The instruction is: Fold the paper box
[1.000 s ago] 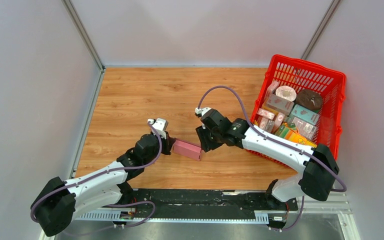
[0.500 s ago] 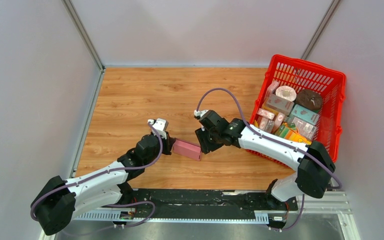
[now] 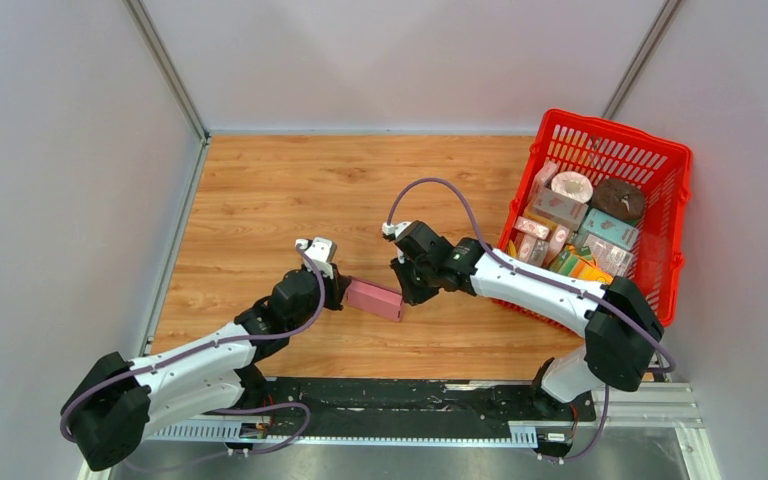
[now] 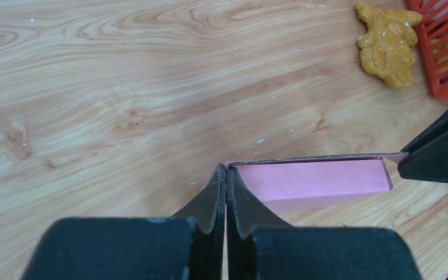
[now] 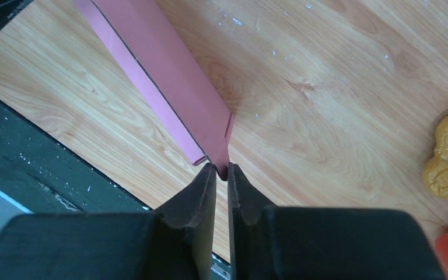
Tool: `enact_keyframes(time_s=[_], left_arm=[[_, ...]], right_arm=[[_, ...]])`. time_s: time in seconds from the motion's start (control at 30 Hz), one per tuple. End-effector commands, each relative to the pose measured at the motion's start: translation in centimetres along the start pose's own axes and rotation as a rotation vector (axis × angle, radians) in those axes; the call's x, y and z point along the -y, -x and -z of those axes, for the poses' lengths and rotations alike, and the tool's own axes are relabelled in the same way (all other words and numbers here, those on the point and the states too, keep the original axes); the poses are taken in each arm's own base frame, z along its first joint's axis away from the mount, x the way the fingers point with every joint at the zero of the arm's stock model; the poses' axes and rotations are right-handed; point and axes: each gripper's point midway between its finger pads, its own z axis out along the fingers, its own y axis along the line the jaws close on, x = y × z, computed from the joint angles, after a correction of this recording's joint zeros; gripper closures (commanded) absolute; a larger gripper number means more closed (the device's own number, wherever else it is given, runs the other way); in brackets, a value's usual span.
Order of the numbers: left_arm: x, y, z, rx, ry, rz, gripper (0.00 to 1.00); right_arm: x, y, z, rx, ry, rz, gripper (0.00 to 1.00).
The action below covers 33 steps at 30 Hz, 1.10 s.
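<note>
The pink paper box is held above the wooden table between my two grippers as a long flattened block. My left gripper is shut on the box's left end; in the left wrist view its tips pinch the corner of the pink box. My right gripper is at the box's right end. In the right wrist view its jaws stand nearly together with the tip of a pink flap between them, and the box runs away up-left.
A red mesh basket with several printed cartons stands at the right. A yellow-orange lump lies on the wood beside the basket, right of the box. A black rail runs along the table's near edge.
My right gripper has come down a little at the box's right end and its jaws have nearly closed onto the end flap. The left arm and the box have stayed still.
</note>
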Motion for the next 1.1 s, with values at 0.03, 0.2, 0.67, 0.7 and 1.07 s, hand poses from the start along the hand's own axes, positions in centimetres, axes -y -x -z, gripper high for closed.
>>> enact_keyframes(time_s=[0.03,0.2,0.67,0.7,1.07], left_arm=[[-0.9,-3.2,0.7,-0.117,0.021,-0.029,1.0],[-0.7,-3.3,0.6,-0.117,0.015,-0.028,1.0],[-0.5,-3.4,0.9,-0.111,0.014,-0.021,1.0],[-0.5,-3.5,0.9,-0.115,0.013,-0.02,1.0],[-0.4,-3.6,1.1,-0.106,0.008,-0.01,1.0]], right_arm=[[-0.4,1.6,0.0,0.047,0.008,-0.001,0.85],[-0.3,1.9,0.2,0.055,-0.002,-0.004,0.86],[-3.3,3.2,1.1,0.037,0.116,-0.288,1.0],[-3.5,3.1,1.1,0.032,0.13,-0.299,1.0],[-4.3,2.5,0.6,-0.004,0.176,-0.361,1.0]])
